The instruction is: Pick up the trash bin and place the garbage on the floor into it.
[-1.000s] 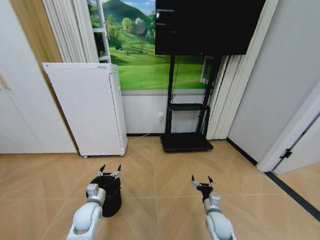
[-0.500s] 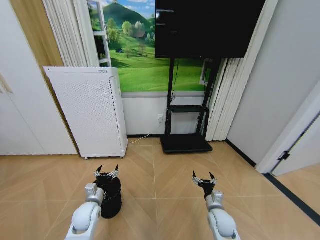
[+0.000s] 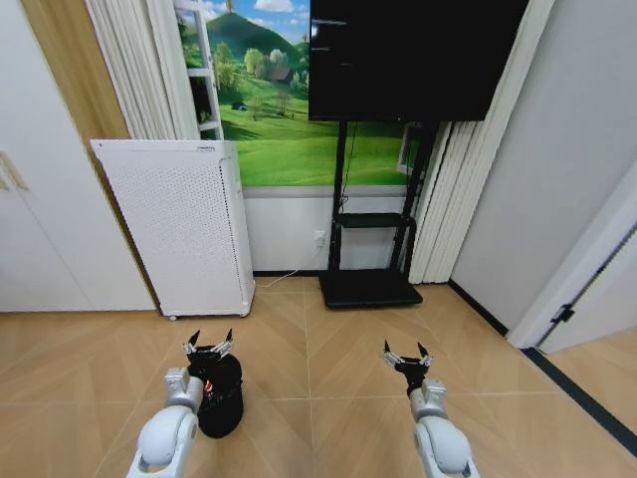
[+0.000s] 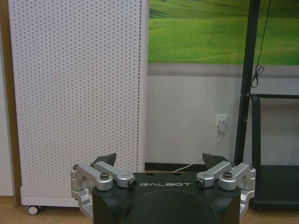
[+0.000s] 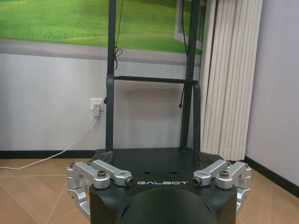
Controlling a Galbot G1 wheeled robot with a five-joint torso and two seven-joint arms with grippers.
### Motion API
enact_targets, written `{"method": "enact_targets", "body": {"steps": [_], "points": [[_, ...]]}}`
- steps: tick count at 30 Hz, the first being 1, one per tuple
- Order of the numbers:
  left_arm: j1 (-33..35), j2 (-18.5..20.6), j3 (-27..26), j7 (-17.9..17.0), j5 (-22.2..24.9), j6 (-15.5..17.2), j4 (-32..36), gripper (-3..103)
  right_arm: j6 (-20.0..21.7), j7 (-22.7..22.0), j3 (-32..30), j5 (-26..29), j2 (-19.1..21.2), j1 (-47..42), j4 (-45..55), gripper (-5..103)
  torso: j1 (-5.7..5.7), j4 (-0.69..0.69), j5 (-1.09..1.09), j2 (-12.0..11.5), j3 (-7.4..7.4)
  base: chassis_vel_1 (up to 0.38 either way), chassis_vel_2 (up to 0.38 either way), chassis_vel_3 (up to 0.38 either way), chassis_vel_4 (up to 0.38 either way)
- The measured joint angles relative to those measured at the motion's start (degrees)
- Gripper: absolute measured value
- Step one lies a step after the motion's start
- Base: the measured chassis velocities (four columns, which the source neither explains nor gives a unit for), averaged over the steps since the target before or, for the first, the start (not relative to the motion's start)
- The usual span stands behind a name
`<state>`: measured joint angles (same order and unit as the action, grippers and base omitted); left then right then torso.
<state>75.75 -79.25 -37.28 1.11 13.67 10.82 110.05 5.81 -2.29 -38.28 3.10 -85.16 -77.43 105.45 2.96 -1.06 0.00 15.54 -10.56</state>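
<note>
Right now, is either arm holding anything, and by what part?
Nothing is held. The left tool is open above the trash bin; the right tool is open over the bare floor.

Item count, as seen:

- Bin (image 3: 221, 396): one, black mesh, on the floor (image 3: 338, 368).
- Grippers: two, a left gripper (image 3: 208, 345) and a right gripper (image 3: 407, 356), each with two spread fingers.
- White perforated appliance (image 3: 179, 224): one.
- Screen (image 3: 408, 55): one, on one black stand (image 3: 368, 249).
- Wall socket (image 3: 319, 237): one.
</note>
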Motion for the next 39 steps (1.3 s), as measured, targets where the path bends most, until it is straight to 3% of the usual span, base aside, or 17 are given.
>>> {"method": "enact_targets", "body": {"steps": [20,39], "points": [[2.24,1.25,-1.88,0.30,2.37,0.37,2.52,100,3.28,0.19,-0.65,1.31,-0.17,-0.54,3.94,100,1.56,0.00,0.00,4.70,-3.15,0.000,0.000,0.000,0.000],[1.96,0.92,-1.79,0.29,3.71,0.62,2.16,100,3.36,1.32,-2.23,2.38,-0.14,-1.93,4.75,100,2.76,0.00,0.00,8.01,-5.25,0.000,0.000,0.000,0.000]]}}
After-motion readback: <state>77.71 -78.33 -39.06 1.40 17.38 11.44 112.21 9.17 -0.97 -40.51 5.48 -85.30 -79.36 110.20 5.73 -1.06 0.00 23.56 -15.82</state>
